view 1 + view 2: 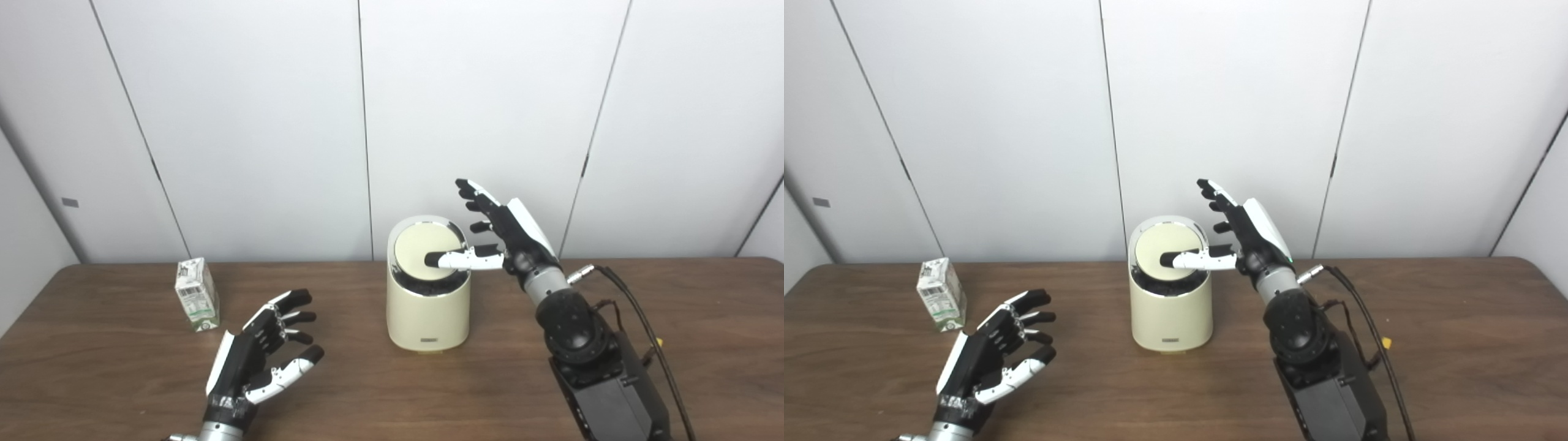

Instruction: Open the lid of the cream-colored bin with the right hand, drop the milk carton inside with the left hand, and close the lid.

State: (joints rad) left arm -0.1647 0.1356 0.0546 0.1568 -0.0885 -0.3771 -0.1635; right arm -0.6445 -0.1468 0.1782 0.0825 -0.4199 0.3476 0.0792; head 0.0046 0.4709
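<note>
The cream-colored bin (428, 306) stands at the centre of the frame on the brown worktop (704, 318), its round lid (422, 248) shut with a dark, shiny rim showing below its front edge. The right robot hand (493, 236) is spread open beside the rim, gripping nothing, its thumb laid across the lid face. The lid looks stiff, smooth and light, so a push near its edge should pivot it. The milk carton (196, 294) stands upright at centre left, well apart from the bin. It is probably light and slightly crushable, best taken across its flat sides. The left robot hand (263, 355), lower left, hangs open and empty near the carton.
</note>
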